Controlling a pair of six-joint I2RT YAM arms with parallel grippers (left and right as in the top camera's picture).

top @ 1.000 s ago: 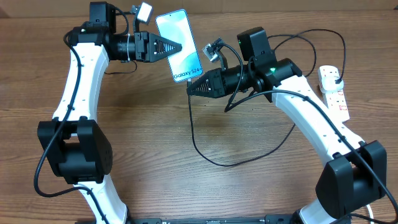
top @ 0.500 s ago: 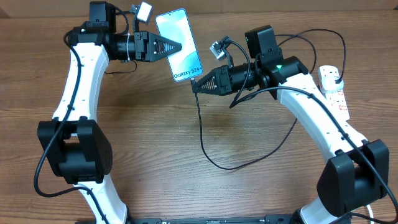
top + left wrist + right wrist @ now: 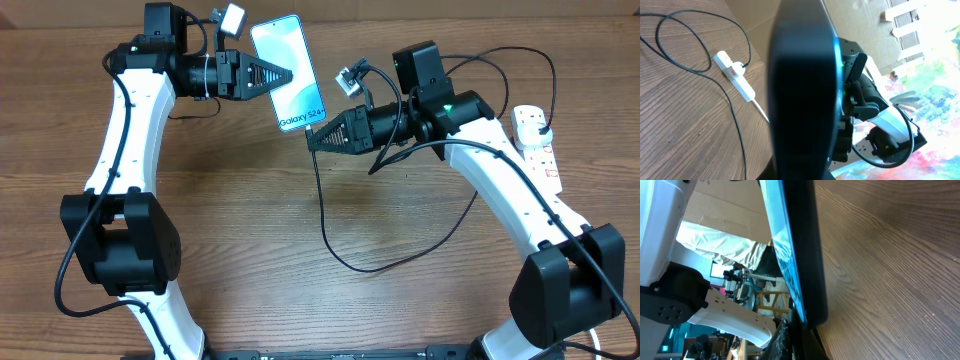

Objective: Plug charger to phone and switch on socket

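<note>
Overhead: slim phone (image 3: 293,95) reading "Galaxy S24", over a wood-grain table (image 3: 250,230).
The left gripper (image 3: 289,75) clamps its side. The right gripper (image 3: 311,142), closed on the thin black charger (image 3: 324,215), meets its bottom edge. The white socket (image 3: 537,148) lies far right.

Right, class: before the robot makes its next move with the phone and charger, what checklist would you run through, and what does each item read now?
1. Left gripper shut on the phone: ok.
2. Right gripper shut on the charger cable near its tip: ok.
3. Cable tip fully in the phone's port: cannot tell, it is hidden at the phone's bottom edge.
4. Enough slack in the cable: ok, it loops loose on the table.
5. White plug seated in the power strip: ok.
6. Strip switch on: cannot tell, too small to read.
</note>
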